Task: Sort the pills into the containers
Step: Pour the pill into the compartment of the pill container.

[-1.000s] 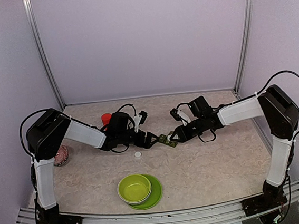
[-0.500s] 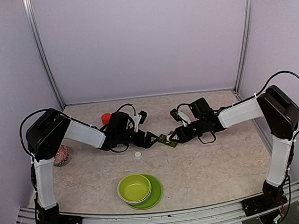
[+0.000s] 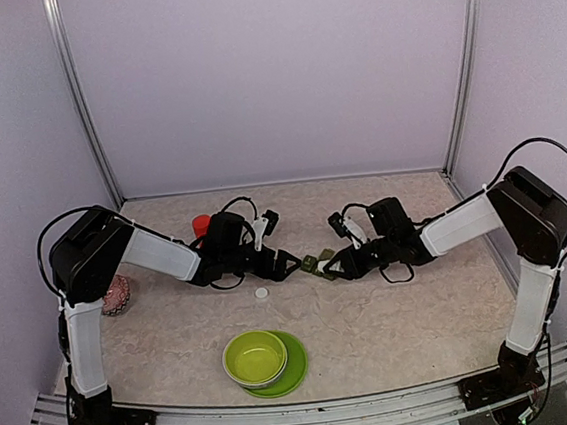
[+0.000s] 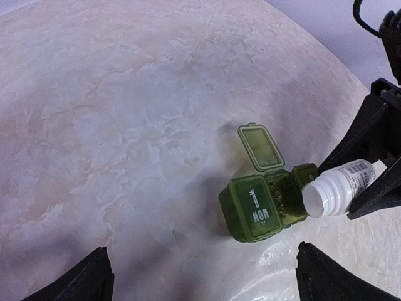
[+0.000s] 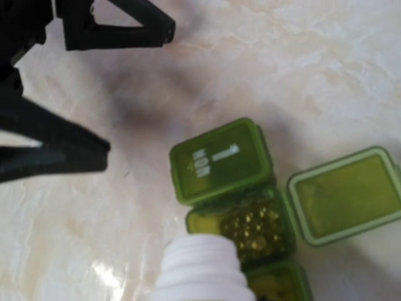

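Observation:
The dark green containers [image 4: 254, 216] lie mid-table, also in the top view [image 3: 316, 265]. The end lid marked MON [image 5: 219, 160] is closed. The middle compartment stands open, its lid [image 4: 260, 147] flipped back, with small yellowish pills [image 5: 257, 229] inside. My right gripper [image 3: 337, 265] is shut on a white pill bottle [image 4: 341, 188], tipped with its mouth at the open compartment; its neck [image 5: 200, 269] fills the bottom of the right wrist view. My left gripper [image 4: 203, 282] hangs open just left of the containers, touching nothing.
A white cap [image 3: 261, 293] lies in front of the left gripper. An orange-red bottle [image 3: 201, 225] stands behind the left arm. A lime-green bowl [image 3: 255, 357] sits on its plate [image 3: 296, 367] near the front. A pink object [image 3: 118, 294] is at the far left.
My right wrist has shifted slightly right and toward the front, keeping the bottle at the containers. The left arm has stayed still.

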Controlling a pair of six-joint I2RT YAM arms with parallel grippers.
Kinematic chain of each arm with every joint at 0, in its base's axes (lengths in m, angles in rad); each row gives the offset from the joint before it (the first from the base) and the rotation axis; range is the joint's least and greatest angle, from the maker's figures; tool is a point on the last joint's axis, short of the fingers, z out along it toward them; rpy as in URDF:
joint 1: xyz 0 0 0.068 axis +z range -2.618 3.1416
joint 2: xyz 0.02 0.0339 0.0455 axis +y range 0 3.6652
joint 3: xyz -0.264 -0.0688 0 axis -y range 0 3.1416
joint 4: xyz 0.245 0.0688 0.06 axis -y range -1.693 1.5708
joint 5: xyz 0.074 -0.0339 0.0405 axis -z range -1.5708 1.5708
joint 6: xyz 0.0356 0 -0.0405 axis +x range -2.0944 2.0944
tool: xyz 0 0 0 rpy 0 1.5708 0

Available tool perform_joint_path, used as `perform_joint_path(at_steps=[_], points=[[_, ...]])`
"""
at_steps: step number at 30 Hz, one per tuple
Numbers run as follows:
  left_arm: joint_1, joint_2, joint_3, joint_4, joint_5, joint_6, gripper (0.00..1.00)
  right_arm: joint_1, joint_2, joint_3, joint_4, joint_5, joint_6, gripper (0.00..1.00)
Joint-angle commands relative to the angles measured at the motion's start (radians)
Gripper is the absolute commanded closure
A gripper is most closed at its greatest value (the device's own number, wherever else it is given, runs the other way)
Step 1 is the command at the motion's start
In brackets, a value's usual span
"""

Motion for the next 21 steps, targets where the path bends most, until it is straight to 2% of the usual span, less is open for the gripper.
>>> perform_joint_path(at_steps=[1, 13, 21], points=[[0.007, -0.031, -0.015, 0.031, 0.007, -0.003, 0.01, 0.009, -0.055, -0.07, 0.135, -0.016, 0.01, 0.79], [0.005, -0.038, -0.019, 0.035, 0.004, -0.005, 0.01, -0.005, -0.096, -0.185, 0.396, -0.084, 0.047, 0.78], [0.004, -0.058, -0.031, 0.04, -0.012, -0.008, 0.01, -0.031, -0.161, -0.304, 0.641, -0.138, 0.094, 0.79]])
